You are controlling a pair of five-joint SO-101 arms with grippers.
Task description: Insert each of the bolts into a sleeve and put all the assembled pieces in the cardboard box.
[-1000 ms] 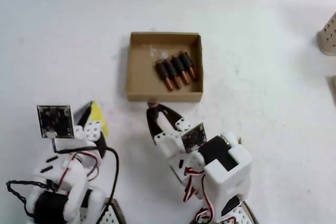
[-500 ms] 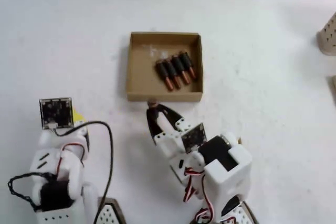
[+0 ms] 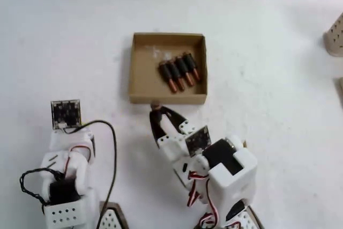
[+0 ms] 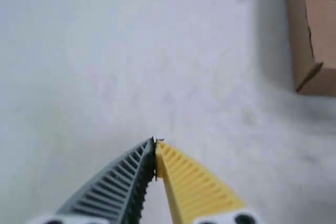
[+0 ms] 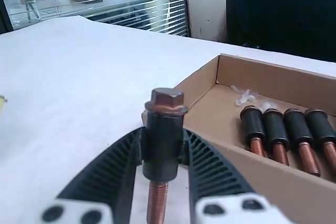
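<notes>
My left claw [image 4: 155, 149] is pinched shut on nothing, parked at the near left of the table [image 3: 268, 52], out of the way. My right claw [image 3: 159, 116] squeezes a bolt in its sleeve [image 5: 163, 145] upright, just near the cardboard box [image 3: 140, 79], ready to join four finished pieces [image 3: 180, 72].

Sleeved bolt [image 5: 163, 140] between right fingers [image 5: 107, 177], box [image 3: 140, 73] on bench [image 3: 268, 79] just beyond their tips, four sleeved bolts [image 3: 179, 72] side by side inside, left fingers [image 4: 197, 187] pinched shut.

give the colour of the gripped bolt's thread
Copper; the bolt shows best in the right wrist view.
</notes>
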